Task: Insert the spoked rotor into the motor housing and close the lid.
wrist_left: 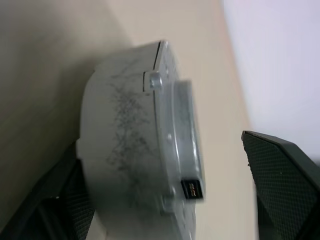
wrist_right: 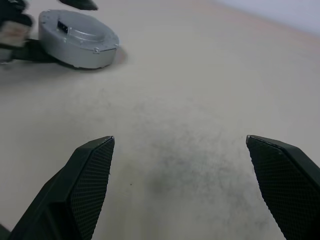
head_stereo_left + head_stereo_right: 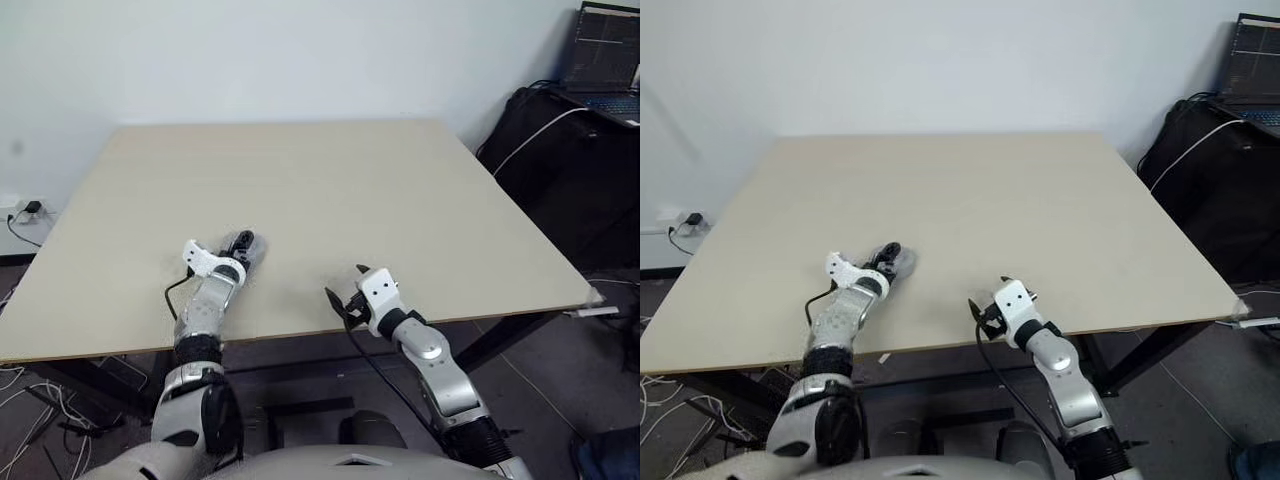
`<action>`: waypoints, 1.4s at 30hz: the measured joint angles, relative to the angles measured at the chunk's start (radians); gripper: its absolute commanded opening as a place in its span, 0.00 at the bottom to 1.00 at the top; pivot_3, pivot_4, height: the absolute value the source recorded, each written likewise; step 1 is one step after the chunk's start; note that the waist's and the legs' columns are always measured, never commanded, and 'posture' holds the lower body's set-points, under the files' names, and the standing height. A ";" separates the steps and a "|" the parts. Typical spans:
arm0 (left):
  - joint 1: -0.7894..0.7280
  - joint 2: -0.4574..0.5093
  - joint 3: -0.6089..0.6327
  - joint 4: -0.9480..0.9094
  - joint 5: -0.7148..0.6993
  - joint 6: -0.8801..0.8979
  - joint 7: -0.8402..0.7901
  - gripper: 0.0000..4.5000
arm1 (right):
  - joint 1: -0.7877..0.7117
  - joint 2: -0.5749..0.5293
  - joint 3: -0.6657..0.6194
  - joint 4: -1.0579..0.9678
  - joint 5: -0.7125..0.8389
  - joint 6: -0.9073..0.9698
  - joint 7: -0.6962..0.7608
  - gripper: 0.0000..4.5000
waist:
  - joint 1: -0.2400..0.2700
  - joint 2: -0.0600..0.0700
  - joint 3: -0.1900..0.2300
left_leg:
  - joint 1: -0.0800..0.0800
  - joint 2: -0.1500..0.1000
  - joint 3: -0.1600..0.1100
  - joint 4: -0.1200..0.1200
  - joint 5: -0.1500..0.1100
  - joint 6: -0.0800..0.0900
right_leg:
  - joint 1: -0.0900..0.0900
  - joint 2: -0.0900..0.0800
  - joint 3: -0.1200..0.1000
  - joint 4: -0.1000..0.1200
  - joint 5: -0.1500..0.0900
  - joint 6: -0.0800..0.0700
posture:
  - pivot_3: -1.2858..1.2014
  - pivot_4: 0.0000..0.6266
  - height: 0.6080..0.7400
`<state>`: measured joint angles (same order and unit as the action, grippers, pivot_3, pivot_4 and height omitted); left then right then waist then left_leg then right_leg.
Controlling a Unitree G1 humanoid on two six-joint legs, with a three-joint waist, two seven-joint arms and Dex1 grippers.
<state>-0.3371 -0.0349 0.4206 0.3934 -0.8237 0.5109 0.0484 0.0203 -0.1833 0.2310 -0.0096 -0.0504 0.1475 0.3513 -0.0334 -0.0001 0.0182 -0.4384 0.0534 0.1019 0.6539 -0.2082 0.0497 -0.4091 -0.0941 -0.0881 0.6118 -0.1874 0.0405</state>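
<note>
A round light-grey motor housing [image 2: 75, 50] lies on the table near its front left, with the lid [image 2: 82, 27] seated on top, raised hub up. The spoked rotor is hidden. My left gripper [image 3: 243, 243] is open around this closed unit [image 1: 120, 135]: one finger [image 1: 55, 200] sits close against its side and the other finger [image 1: 282, 170] stands apart from it. My right gripper [image 3: 345, 293] is open over bare table [image 2: 190, 100] near the front edge, to the right of the unit, with nothing between its fingers [image 2: 85, 185].
The beige table [image 3: 330, 190] stretches far back toward a white wall. A black bag [image 3: 570, 150] with a laptop [image 3: 605, 60] on it stands off the table's back right. Cables and a wall socket [image 3: 30, 210] lie at the left.
</note>
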 measured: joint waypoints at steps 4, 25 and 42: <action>0.177 0.040 -0.100 -0.239 0.044 0.127 0.019 0.99 | -0.002 0.019 -0.001 0.000 0.023 0.064 0.018 1.00 | -0.003 0.003 -0.005 | 0.006 0.001 0.001 -0.002 0.000 0.000 | 0.003 0.000 0.002 0.001 0.000 0.000 | 0.52 0.00 1.00; 0.569 0.085 -0.480 -0.416 0.835 -0.632 0.101 0.99 | 0.065 0.119 -0.180 0.179 0.002 -0.301 -0.282 1.00 | 0.022 0.016 -0.010 | -0.002 0.009 0.011 -0.010 -0.001 -0.004 | -0.015 -0.003 0.004 -0.001 0.001 -0.002 | 0.52 0.00 1.00; 0.593 0.029 -0.481 -0.354 0.842 -0.798 0.023 0.99 | 0.030 0.138 -0.212 0.293 0.099 -0.387 -0.217 1.00 | 0.022 0.016 -0.010 | -0.004 0.009 0.011 -0.008 -0.001 -0.004 | -0.017 -0.002 0.003 0.001 0.001 -0.002 | 0.52 0.00 1.00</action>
<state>0.2558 -0.0056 -0.0607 0.0391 0.0179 -0.2875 0.0716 0.0501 -0.0458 0.0192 0.2833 0.0486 -0.2400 0.1346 -0.0119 0.0160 0.0084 -0.4423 0.0624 0.1128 0.6463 -0.2094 0.0461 -0.4257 -0.0965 -0.0847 0.6125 -0.1862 0.0382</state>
